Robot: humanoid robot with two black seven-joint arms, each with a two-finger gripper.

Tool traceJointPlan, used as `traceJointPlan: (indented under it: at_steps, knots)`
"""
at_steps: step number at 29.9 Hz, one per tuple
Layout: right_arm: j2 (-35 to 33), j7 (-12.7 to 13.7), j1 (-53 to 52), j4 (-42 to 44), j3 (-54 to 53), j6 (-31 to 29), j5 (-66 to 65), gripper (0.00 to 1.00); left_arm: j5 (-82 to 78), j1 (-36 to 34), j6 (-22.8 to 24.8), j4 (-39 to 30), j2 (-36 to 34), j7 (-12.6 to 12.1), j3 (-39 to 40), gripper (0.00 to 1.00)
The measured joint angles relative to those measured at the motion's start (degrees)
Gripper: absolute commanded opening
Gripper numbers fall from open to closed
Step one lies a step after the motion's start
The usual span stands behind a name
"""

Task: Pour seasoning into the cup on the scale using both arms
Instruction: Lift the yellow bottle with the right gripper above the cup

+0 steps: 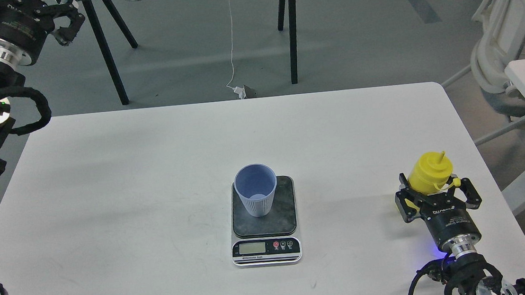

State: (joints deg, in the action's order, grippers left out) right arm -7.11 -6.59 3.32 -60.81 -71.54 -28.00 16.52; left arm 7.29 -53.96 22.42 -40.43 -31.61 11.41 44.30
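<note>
At frame centre, the small light-blue ribbed plastic cup (pixel 256 189) stands upright on the dark plate of the flat rectangular digital scale (pixel 264 221), on the white worktop (pixel 129 202). Lower right, the right claw (pixel 438 196) is clamped on the yellow plastic squeeze bottle (pixel 429 173). Upper left, the left claw (pixel 66 24) hangs above the floor; I cannot tell whether its fingers are apart.

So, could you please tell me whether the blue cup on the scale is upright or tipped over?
Upright. The cup stands on its base on the scale plate, open mouth facing up.
</note>
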Motion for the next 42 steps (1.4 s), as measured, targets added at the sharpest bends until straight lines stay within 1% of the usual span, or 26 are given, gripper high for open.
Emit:
traceJointPlan:
  at_steps: [1,2,9,11,13,17,19,23,26,31,34,38,42]
  knots:
    - [0.1,0.0,-0.3,0.1,0.1,0.0,0.0,0.32,0.0,0.0,0.0,0.0,0.0,0.0,0.0,1.00]
    - [0.2,0.0,-0.6,0.1,0.2,0.0,0.0,0.29,0.0,0.1,0.0,0.0,0.0,0.0,0.0,1.00]
    - [-0.2,0.0,-1.0,-1.8,-0.2,0.0,-0.1,0.29,0.0,0.1,-0.1,-0.1,-0.7,0.0,0.0,1.00]
    - [-2.1,0.0,-1.1,-4.1,-0.5,0.0,-0.5,0.28,0.0,0.1,-0.1,-0.3,-0.9,0.0,0.0,1.00]
    - [-5.4,0.0,-2.4,-7.2,-0.8,0.0,-1.5,0.27,0.1,0.1,-0.1,-0.3,-1.1,0.0,0.0,1.00]
    - [-10.4,-0.2,-7.2,-12.1,-1.4,0.0,-7.9,0.26,0.1,0.1,-0.1,-0.4,-1.7,0.0,0.6,1.00]
    - [-12.1,-0.8,-10.6,-13.8,-1.3,0.0,-13.5,0.26,0.1,0.1,-0.1,-0.4,-1.7,0.0,0.6,1.00]
    - [-14.8,-1.4,-19.2,-14.4,1.2,0.0,-23.6,0.26,0.0,0.1,-0.2,0.0,-0.8,0.0,0.7,1.00]
    - [-17.2,-2.6,-26.6,-14.4,6.6,0.0,-29.1,0.26,0.0,0.1,0.0,0.2,0.6,0.0,1.1,1.00]
    - [-21.5,-6.3,-40.4,-13.0,19.5,0.0,-38.1,0.25,1.0,0.9,0.2,0.4,2.0,0.4,3.5,1.00]
    - [-22.9,-8.1,-48.2,-12.0,28.1,0.8,-44.3,0.21,1.2,1.5,0.2,0.4,3.2,0.7,4.1,1.00]
    - [-23.5,-9.7,-57.9,-11.4,41.5,7.3,-53.6,0.21,1.3,2.9,0.2,0.4,4.6,0.9,6.8,1.00]
    - [-22.2,-10.1,-65.5,-9.9,52.9,14.7,-63.9,0.20,1.3,4.8,0.5,0.4,5.3,1.3,10.5,1.00]
